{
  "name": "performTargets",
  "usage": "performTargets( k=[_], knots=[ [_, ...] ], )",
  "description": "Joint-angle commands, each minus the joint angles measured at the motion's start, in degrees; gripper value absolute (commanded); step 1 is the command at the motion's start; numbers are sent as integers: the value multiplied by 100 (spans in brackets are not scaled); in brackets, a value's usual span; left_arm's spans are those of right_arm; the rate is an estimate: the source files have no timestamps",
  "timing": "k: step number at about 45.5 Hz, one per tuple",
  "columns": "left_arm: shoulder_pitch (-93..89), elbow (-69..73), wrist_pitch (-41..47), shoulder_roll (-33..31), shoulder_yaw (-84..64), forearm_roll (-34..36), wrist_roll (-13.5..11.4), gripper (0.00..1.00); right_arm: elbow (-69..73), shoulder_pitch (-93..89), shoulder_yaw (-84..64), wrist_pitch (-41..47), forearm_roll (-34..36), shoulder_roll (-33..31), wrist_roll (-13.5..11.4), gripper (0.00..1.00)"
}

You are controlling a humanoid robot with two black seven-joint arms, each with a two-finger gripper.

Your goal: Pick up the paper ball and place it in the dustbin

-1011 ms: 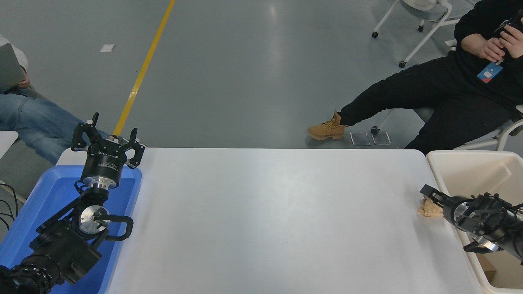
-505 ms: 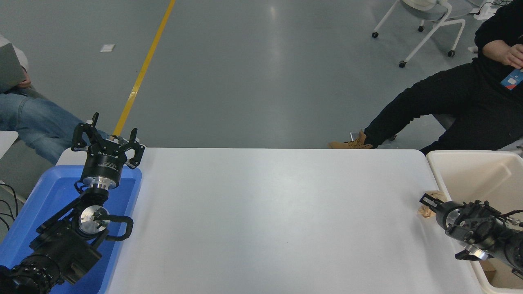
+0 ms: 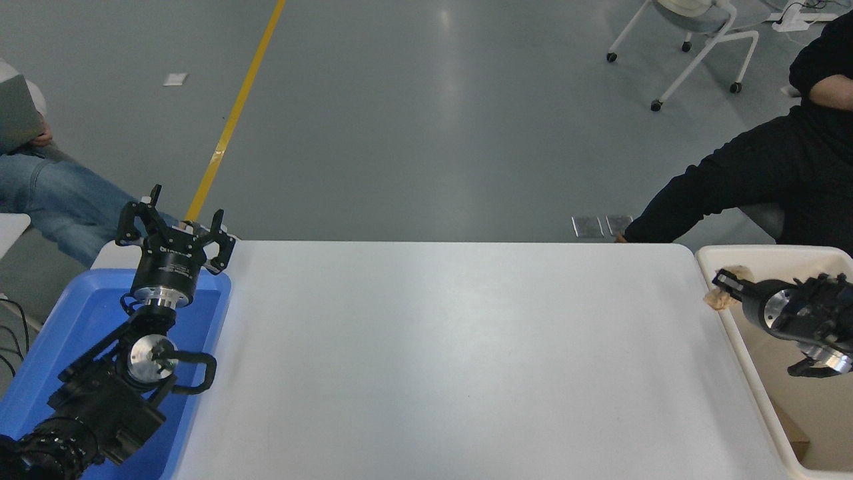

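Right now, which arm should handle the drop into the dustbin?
Right. Its hand is shut on the paper ball at the dustbin's left rim, so it likely needs only a short move inward before release. The left hand is open, parked over the blue tray across the table.

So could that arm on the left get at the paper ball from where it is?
Probably not. The left gripper sits over the blue tray, while the paper ball is in the right gripper by the dustbin, across the whole table.
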Motion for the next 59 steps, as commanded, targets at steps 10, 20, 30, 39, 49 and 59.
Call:
performTargets(
  k=[10,20,30,39,49,59],
  knots=[
    [0,0,2,0,1,1,2,99,1871,3050,-935,1246,-620,-797,8,0],
    [0,0,2,0,1,1,2,99,1871,4201,-927,2134,-611,-920,8,0],
    [0,0,2,0,1,1,2,99,1853,4510,-936,2328,-620,-973,-1,0],
    [0,0,2,0,1,1,2,99,1652,4300,-953,2240,-620,-973,-10,0],
    [0,0,2,0,1,1,2,99,-78,2868,-839,1906,-523,-859,-19,0],
    [0,0,2,0,1,1,2,99,-2135,777,-461,1906,433,-727,-19,0]
  ],
)
